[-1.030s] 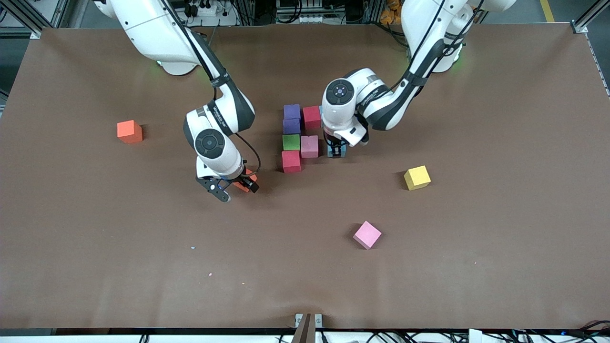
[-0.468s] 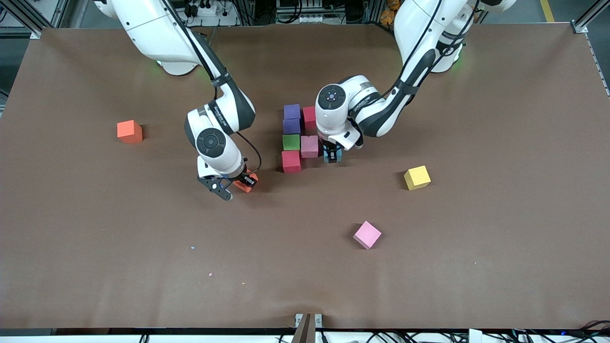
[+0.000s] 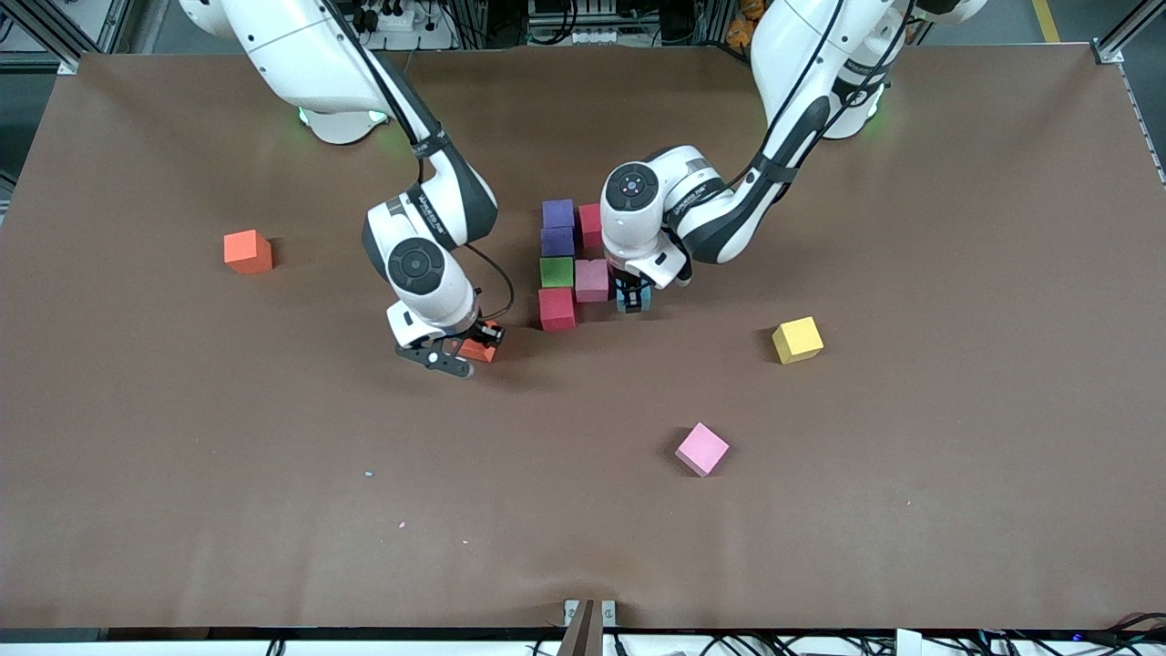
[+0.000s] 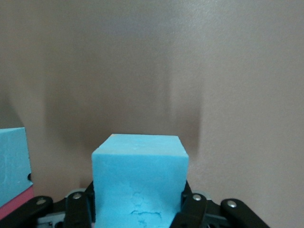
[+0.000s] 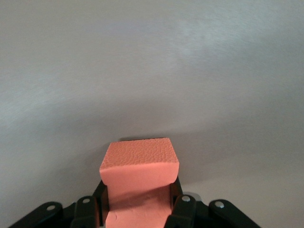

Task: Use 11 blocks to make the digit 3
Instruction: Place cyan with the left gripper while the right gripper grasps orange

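The left pincer (image 3: 634,302) pinches a light blue block (image 4: 138,183) just beside the pink block (image 3: 591,280) in the cluster on the worktop (image 3: 911,456), while the right pincer (image 3: 466,351) grips an orange block (image 5: 138,183) near the crimson block (image 3: 557,309).

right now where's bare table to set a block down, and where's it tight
Bare table runs nearer the front camera than the loose pink block, and between the lone orange block and the right gripper. Tight: the cluster, with the left gripper holding a light blue block beside it.
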Controlling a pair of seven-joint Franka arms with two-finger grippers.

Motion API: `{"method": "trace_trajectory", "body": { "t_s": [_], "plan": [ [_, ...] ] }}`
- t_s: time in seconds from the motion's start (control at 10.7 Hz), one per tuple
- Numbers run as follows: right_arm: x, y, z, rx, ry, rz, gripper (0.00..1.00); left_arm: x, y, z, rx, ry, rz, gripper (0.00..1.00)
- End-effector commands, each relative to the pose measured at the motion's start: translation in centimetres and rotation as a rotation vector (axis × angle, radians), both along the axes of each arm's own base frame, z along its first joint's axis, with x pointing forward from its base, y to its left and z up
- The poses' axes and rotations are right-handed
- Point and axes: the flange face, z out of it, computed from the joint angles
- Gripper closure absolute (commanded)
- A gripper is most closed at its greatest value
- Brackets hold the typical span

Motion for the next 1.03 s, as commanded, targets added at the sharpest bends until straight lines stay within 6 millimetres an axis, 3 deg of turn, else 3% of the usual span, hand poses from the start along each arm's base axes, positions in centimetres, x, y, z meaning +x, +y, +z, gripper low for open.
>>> {"method": "trace_trajectory", "body": {
  "t_s": [0.0, 0.28, 0.47, 0.56, 0.66, 0.75, 0.94],
  "plan": [
    [0.8, 1.5, 2.5, 0.026, -0.031, 0.074, 0.84, -0.9, -0.9, -0.3, 0.012, -0.01, 0.013, 0.94],
    [1.6, 4.1, 2.9, 0.041, -0.068, 0.195, 0.8, -1.7, -1.4, -0.5, 0.016, -0.006, 0.002, 0.92],
    [2.7, 6.6, 2.5, 0.046, -0.087, 0.215, 0.82, -1.6, -1.4, -0.4, 0.014, -0.008, 0.004, 0.84],
    [2.7, 7.5, 2.4, 0.04, -0.075, 0.224, 0.84, -1.8, -1.4, -0.5, 0.016, -0.006, -0.002, 0.64],
    [2.7, 7.8, 2.8, 0.03, -0.055, 0.23, 0.91, -2.2, -1.8, -0.5, 0.017, -0.007, -0.016, 0.18],
    [2.9, 8.1, 3.3, 0.024, -0.04, 0.232, 0.91, -2.8, -2.1, -0.6, 0.02, -0.006, -0.03, 0.0],
    [3.6, 8.6, 3.5, 0.017, -0.028, 0.233, 0.95, -2.9, -1.7, 0.2, 0.024, -0.014, -0.032, 0.0]
  ]
}}
